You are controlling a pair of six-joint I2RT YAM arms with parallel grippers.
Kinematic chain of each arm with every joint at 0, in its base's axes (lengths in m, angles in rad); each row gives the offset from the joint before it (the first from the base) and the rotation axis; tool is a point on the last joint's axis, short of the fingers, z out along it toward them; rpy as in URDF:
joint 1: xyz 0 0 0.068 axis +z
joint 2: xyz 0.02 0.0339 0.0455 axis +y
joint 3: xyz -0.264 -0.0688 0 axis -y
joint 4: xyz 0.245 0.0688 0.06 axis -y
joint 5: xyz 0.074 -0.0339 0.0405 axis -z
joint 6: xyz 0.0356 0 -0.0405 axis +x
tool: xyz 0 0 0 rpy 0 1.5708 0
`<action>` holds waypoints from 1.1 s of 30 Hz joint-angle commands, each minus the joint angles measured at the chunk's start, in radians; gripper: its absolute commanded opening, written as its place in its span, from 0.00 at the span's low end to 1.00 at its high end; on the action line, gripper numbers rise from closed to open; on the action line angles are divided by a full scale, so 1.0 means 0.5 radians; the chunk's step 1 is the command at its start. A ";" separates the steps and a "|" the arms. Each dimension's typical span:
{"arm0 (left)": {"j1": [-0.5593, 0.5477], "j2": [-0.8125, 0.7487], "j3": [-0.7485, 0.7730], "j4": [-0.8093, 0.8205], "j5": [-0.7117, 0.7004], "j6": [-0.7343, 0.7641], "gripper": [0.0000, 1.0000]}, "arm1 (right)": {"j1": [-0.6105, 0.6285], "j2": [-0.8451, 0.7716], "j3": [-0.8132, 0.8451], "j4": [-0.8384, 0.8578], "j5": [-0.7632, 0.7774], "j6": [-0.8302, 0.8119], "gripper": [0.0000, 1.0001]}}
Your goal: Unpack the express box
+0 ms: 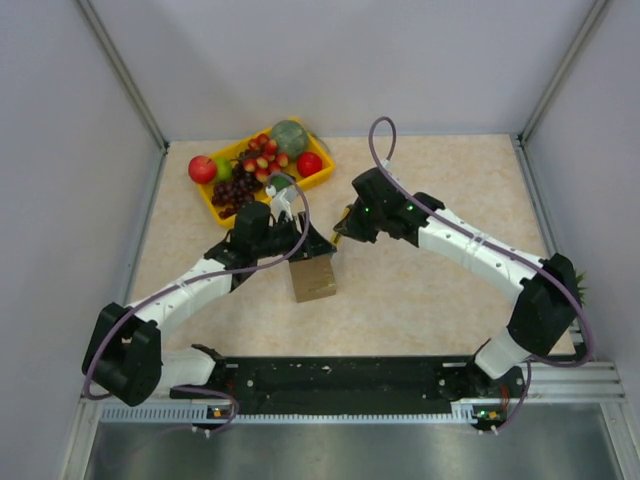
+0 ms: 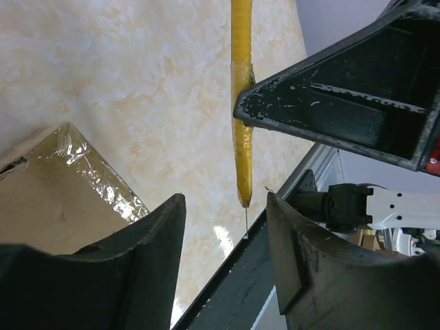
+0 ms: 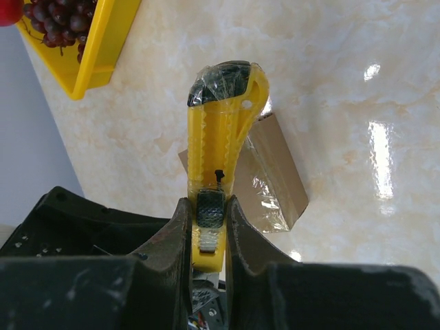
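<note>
so the small flat brown cardboard express box (image 1: 313, 281) is lying flat on the beige marble-look tabletop (image 1: 420, 300), roughly mid-table, on the near side of the yellow plastic tray (image 3: 103, 41) of fruit w/ dark grapes (image 3: 51, 17) in it, box and tray apart. Clear shiny tape runs along one edge of the box, shows in both wrist cams. Right claw (image 3: 210, 206) is clamped tight near the blade end of a yellow utility knife (image 3: 218, 117) wrapped in clear film, black-capped end pointing away from the wrist, over the tabletop just beside the box, can't tell if it's touching anything. Left claw (image 2: 223, 261) has its fingers (image 2: 155, 268) apart w/ nothing gripped, just the knife's blade tip reaching into the gap; the box is off to one side of it in the wrist cam, and from overhead that claw sits right at the box's far edge, w/ the knife b/w the two claws
</note>
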 commanded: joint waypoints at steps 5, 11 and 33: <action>-0.041 0.067 0.119 0.135 0.023 -0.002 0.37 | 0.049 -0.103 0.075 0.077 0.024 -0.030 0.00; -0.041 0.055 0.119 0.160 0.063 0.041 0.00 | 0.052 -0.051 0.096 0.138 -0.037 -0.134 0.11; 0.069 -0.111 0.199 -0.073 0.418 0.323 0.00 | -0.215 -0.222 0.010 0.537 -0.943 -1.306 0.90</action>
